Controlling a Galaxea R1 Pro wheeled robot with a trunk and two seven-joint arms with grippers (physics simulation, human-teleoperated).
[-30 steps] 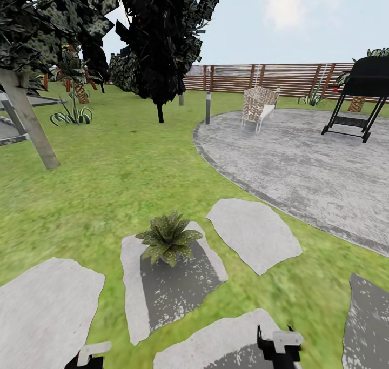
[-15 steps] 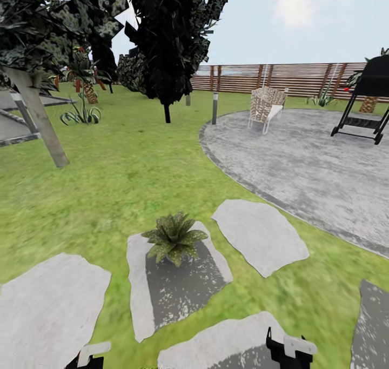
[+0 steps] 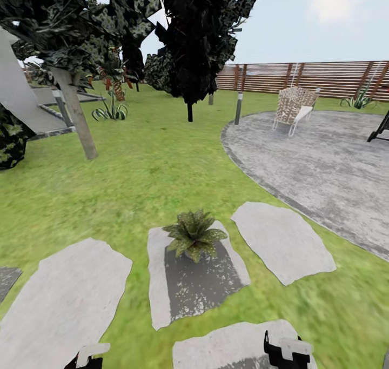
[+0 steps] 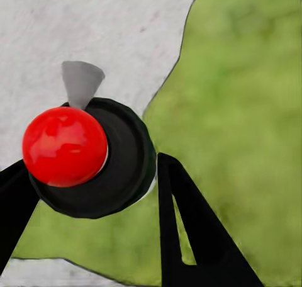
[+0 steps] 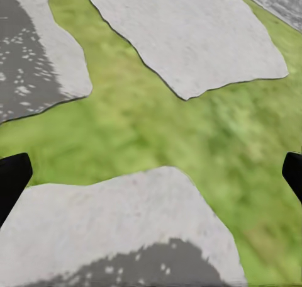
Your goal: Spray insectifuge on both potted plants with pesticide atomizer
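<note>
Black left fingers (image 4: 189,236) clamp the atomizer (image 4: 94,158) (red knob, dark round body) over lawn (image 4: 245,111) and stone (image 4: 94,29). Right gripper (image 5: 151,177) gapes wide, holding nothing. Ahead, one plant (image 3: 193,235) sits on a stepping stone (image 3: 156,282), its leaves speckled whitish.

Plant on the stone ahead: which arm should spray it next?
Left, likely. Its tool appears to grip the atomizer, whose grey nozzle shows. The right tool is open and empty, so it cannot spray the plant.
</note>
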